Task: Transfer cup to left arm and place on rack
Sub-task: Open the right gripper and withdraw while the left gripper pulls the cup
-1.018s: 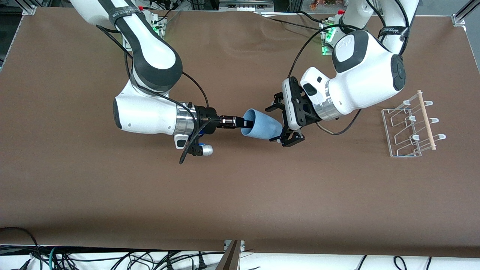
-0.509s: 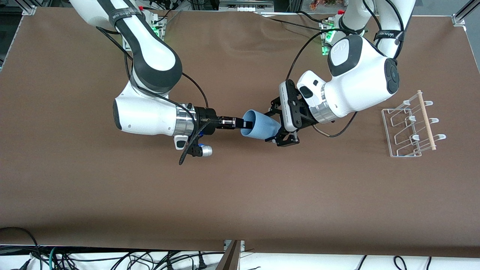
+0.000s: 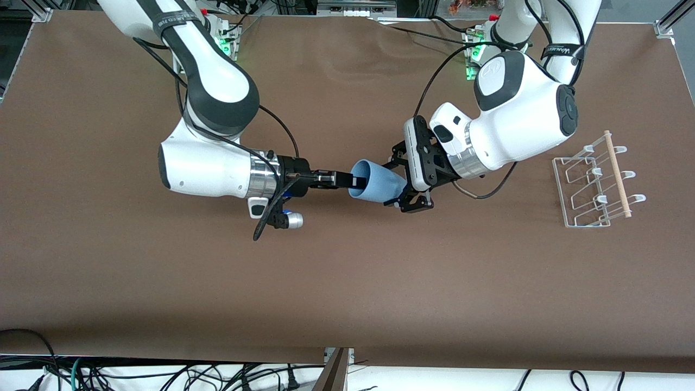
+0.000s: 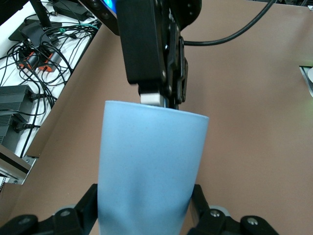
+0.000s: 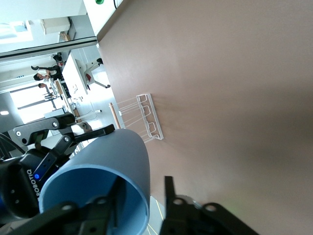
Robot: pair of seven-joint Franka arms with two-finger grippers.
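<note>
Two grippers on one cup | right gripper: fingers straddle the rim, seemingly parted, grip apparently released | light-blue tapered plastic cup: mid-air over table centre, long axis horizontal, base toward left arm | left gripper: fingers clamped on cup base | white wire rack: at left arm's end.

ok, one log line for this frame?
phase: handover | cup: airborne, on its side | right gripper: open at rim, one finger inside | left gripper: shut on base | rack: bare
</note>
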